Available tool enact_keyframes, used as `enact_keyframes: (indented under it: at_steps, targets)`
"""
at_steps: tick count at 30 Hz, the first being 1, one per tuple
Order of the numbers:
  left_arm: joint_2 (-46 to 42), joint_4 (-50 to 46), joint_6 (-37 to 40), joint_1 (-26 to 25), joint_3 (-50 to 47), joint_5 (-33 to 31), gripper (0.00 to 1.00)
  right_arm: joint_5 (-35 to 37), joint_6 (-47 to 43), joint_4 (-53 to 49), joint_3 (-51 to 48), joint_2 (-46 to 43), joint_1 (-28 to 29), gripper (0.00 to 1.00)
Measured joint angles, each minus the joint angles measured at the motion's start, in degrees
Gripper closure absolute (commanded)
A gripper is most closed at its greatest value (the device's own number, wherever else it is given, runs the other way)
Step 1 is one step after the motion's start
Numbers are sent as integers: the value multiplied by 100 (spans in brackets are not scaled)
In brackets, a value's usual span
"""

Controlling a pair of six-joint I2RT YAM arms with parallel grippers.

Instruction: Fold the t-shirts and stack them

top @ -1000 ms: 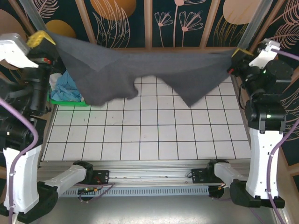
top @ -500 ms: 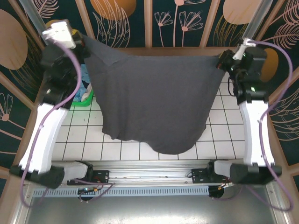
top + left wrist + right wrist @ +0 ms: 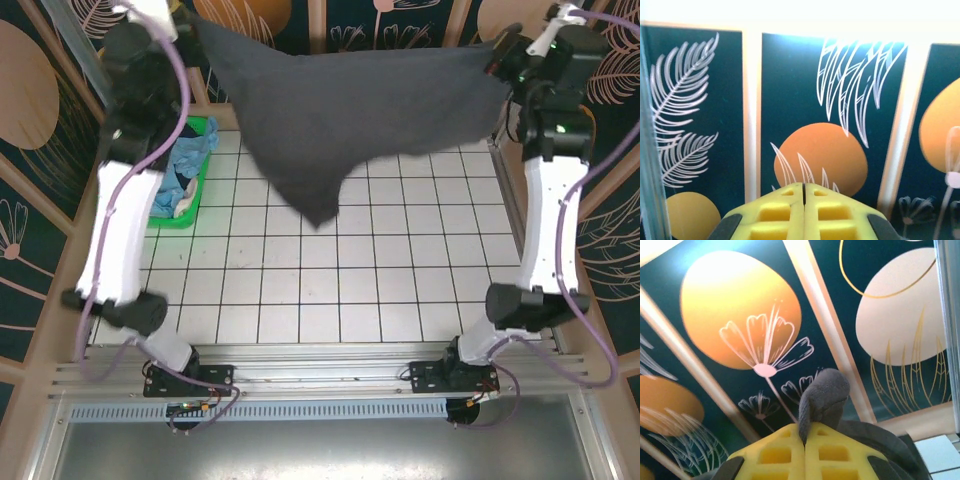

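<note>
From above, the charcoal t-shirt (image 3: 350, 110) is seen stretched in the air over the desk (image 3: 400, 270), one corner pinched in the left hand (image 3: 188, 22), another in the right hand (image 3: 497, 55). Nothing is folded or stacked yet, and other shirts (image 3: 185, 165) lie heaped in the green basket (image 3: 203, 130).

On the left wrist, the left hand (image 3: 804, 200) is shown pressed fully together.

On the right wrist, the charcoal t-shirt (image 3: 822, 390) is clamped in the closed right hand (image 3: 805, 442).

You have the t-shirt (image 3: 340, 120) hanging between left gripper (image 3: 804, 186) and right gripper (image 3: 804, 434) over the table's (image 3: 400, 270) far side, the basket (image 3: 166, 220) far left.
</note>
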Motion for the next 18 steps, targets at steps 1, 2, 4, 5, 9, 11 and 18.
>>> enact_keyframes:
  at_steps: [1,2,4,5,9,11,18]
  targets:
    - [-426,186,-55,0,-452,48,100,-26,9,162,-634,-439,2,100]
    - [-944,483,-164,2,-1095,120,100,-46,22,317,-1316,-879,4,100]
    - [-1845,946,-387,2,-2295,232,100,-42,72,614,-2614,-1606,4,100]
    - [-2315,1193,-577,2,-3040,302,100,-42,118,798,-3362,-1978,2,100]
    - [-3348,1694,-1438,2,-5751,372,100,-70,315,1211,-6000,-2859,-2,100]
    - [-3407,1563,-1908,4,-6795,367,100,-129,415,1246,-6933,-2809,-7,100]
    - [-3974,146,-3436,4,-8520,404,100,-140,918,686,-8185,-2983,-11,100]
